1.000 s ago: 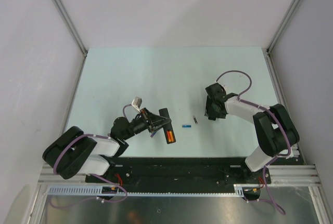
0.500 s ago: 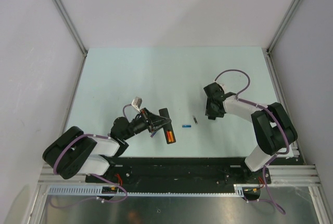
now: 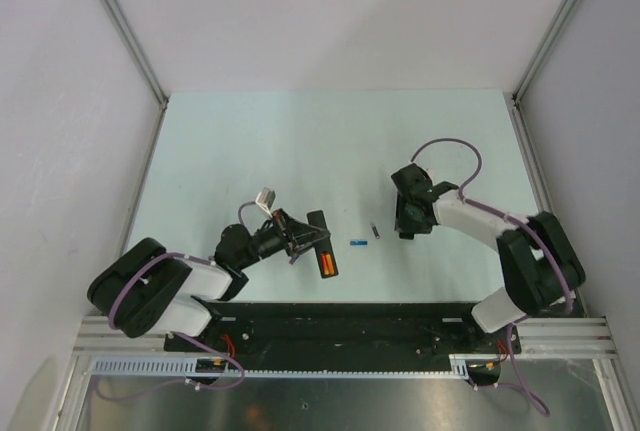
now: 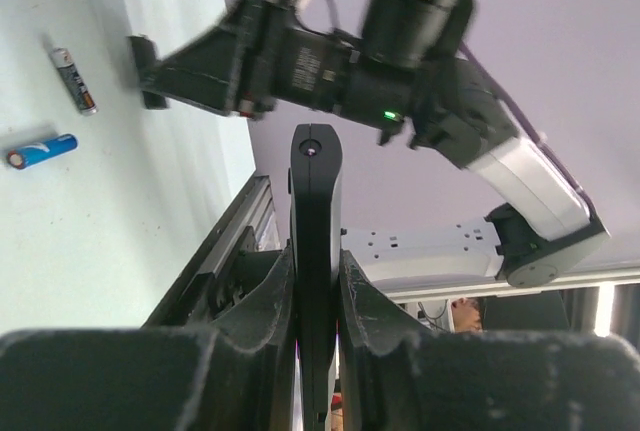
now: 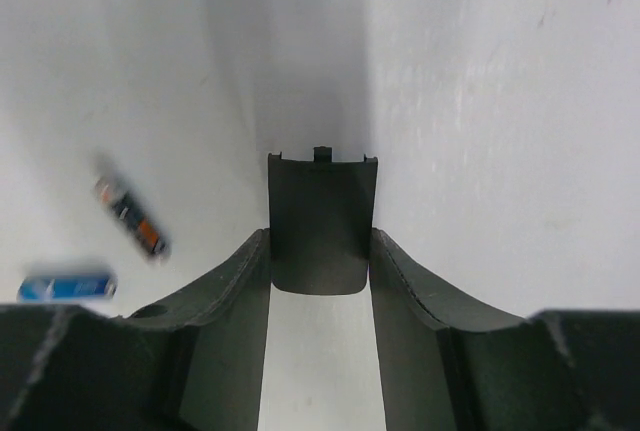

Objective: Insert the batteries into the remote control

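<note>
Remote control: a slim black plastic bar (image 3: 322,244) over the near middle of the pale green surface (image 3: 250,141), just right of the left arm's wrist.
Left gripper: the left gripper (image 3: 303,235) is pressed onto the remote control from both sides. Its matt, rough-grained dark fingers (image 4: 262,316) clamp the flat faces.
Batteries: two small orange-red cylinders (image 3: 326,263) lie side by side in the recess at the bar's near end, facing up.
Only from above: the recess and the batteries show in the top view alone. The left wrist camera meets the bar edge-on, smooth and glossy with a rounded tip, and shows none of the orange.
Right gripper: the right gripper (image 3: 404,225) is closed on a thin dark grey cover (image 5: 320,213), with a finger against each long side.
Cover shape: a flat rectangle with small tabs on its far edge and a rounded near edge. I can't tell whether it is lifted or resting on the surface.
Only from the right wrist: the cover's full face shows in this view alone; from above it is partly hidden under the gripper.
Loose cells: a glossy blue cell (image 3: 355,243) and a darker cell (image 3: 375,230) with an orange band lie apart from each other, between the two grippers. Both are blurred in the right wrist view.
</note>
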Tool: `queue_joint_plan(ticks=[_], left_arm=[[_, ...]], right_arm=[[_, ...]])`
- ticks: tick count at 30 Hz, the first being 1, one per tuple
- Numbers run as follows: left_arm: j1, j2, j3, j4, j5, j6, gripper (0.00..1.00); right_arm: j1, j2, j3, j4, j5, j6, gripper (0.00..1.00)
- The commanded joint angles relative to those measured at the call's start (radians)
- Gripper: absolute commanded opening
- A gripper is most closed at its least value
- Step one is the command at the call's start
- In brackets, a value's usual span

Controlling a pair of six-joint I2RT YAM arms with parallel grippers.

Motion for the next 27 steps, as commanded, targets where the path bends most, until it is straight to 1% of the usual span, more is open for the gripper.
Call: queue_joint_plan(ticks=[1, 2, 4, 5, 6, 9, 10, 14, 18, 27], left_arm=[[0.003, 0.054, 0.064, 0.261, -0.018, 0.0, 0.0], [0.003, 0.085, 0.078, 0.263, -0.026, -0.007, 0.0], [-0.002, 0.114, 0.119, 0.266, -0.039, -0.012, 0.0], [-0.005, 0.127, 0.135, 0.267, -0.044, -0.011, 0.0], [-0.011, 0.154, 0.151, 0.274, -0.056, -0.009, 0.0], [-0.02, 0.212, 0.216, 0.278, -0.07, 0.0, 0.0], [-0.023, 0.226, 0.245, 0.283, -0.072, 0.003, 0.0], [-0.042, 0.298, 0.297, 0.301, -0.082, 0.005, 0.0], [-0.077, 0.351, 0.325, 0.315, -0.095, 0.0, 0.0], [-0.103, 0.423, 0.345, 0.326, -0.112, -0.014, 0.0]], right_arm=[[0.046, -0.187, 0.037, -0.165, -0.039, -0.009, 0.02], [0.057, -0.248, 0.047, -0.218, -0.047, -0.012, 0.0], [0.096, -0.296, 0.096, -0.283, -0.053, -0.023, 0.0], [0.106, -0.313, 0.121, -0.35, -0.059, -0.024, 0.0], [0.125, -0.342, 0.141, -0.383, -0.059, -0.026, 0.0], [0.194, -0.379, 0.228, -0.489, -0.084, -0.03, 0.0], [0.236, -0.381, 0.257, -0.516, -0.084, -0.029, 0.0], [0.322, -0.359, 0.385, -0.619, -0.14, -0.03, 0.0], [0.384, -0.316, 0.446, -0.661, -0.194, -0.036, 0.0], [0.389, -0.208, 0.471, -0.661, -0.294, -0.087, 0.0]])
